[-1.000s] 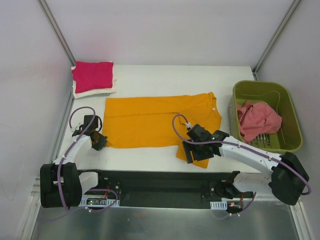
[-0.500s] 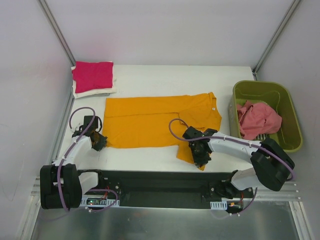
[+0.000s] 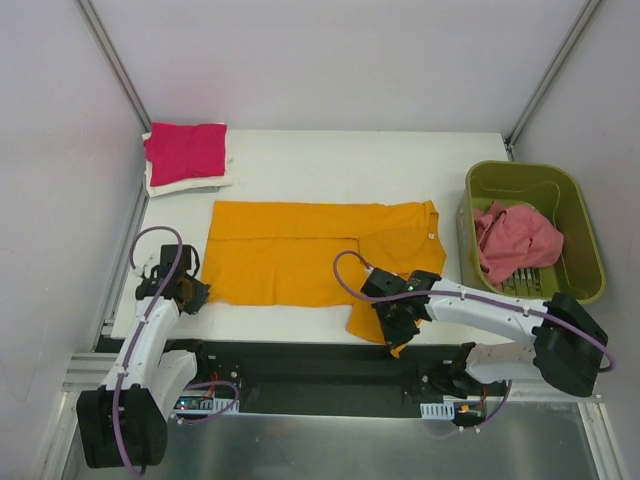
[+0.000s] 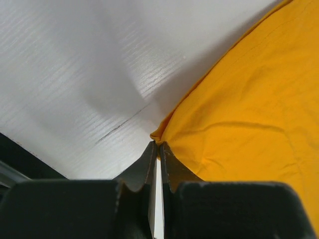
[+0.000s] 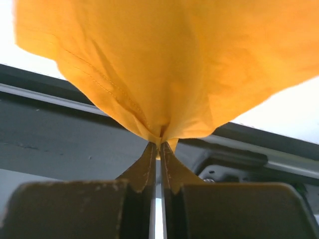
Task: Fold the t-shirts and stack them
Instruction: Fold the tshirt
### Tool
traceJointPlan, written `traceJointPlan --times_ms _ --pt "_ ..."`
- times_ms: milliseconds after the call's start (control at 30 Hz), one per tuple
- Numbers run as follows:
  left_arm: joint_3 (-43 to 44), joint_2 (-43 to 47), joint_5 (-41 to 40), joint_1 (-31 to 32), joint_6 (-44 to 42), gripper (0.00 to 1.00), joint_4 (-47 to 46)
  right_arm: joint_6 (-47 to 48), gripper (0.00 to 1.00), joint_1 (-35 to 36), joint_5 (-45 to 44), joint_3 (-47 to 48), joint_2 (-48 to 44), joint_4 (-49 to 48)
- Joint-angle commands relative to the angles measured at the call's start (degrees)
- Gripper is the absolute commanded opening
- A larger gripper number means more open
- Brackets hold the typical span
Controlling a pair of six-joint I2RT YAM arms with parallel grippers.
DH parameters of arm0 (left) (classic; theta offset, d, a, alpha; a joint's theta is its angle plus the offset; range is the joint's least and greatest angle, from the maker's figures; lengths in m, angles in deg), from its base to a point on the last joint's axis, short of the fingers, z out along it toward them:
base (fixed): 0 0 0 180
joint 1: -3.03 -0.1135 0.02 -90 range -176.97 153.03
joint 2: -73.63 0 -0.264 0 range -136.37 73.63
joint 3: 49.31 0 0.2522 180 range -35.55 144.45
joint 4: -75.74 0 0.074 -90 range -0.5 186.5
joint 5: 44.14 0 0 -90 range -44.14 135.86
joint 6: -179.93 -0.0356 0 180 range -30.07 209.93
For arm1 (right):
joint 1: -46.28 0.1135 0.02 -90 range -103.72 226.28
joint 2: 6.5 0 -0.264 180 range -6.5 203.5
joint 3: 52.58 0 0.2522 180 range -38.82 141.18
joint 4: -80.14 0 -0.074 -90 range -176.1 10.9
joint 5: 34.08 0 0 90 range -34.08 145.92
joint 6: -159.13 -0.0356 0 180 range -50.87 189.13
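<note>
An orange-yellow t-shirt [image 3: 300,250] lies spread across the middle of the table. My left gripper [image 3: 197,293] is shut on its near left corner [image 4: 162,137]. My right gripper [image 3: 395,335] is shut on its near right corner [image 5: 162,134], lifted over the table's front edge. A folded magenta t-shirt [image 3: 186,150] rests on a folded white t-shirt [image 3: 190,183] at the back left. A salmon-pink t-shirt [image 3: 515,240] lies crumpled in the bin.
The olive-green plastic bin [image 3: 575,215] stands at the right edge of the table. A black rail [image 3: 320,365] runs along the front below the table edge. Walls close in on the left, back and right.
My right gripper shut on the shirt's near right corner and drew it toward the front edge. My left arm pulled back toward the front with its corner, so the shirt shifted nearer and flattened.
</note>
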Motion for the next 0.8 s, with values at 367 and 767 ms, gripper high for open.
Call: traceJointPlan --times_ms 367,767 --pt "12.2 -7.7 2.8 -0.6 -0.7 0.00 1.4 13.7 0.01 -15.0 -19.5 23.2 -1.8 6.8" --pt "21.2 -19.4 1.2 -0.6 -1.5 0.00 -1.2 22.8 0.01 -27.3 -22.1 38.6 11.1 0.4"
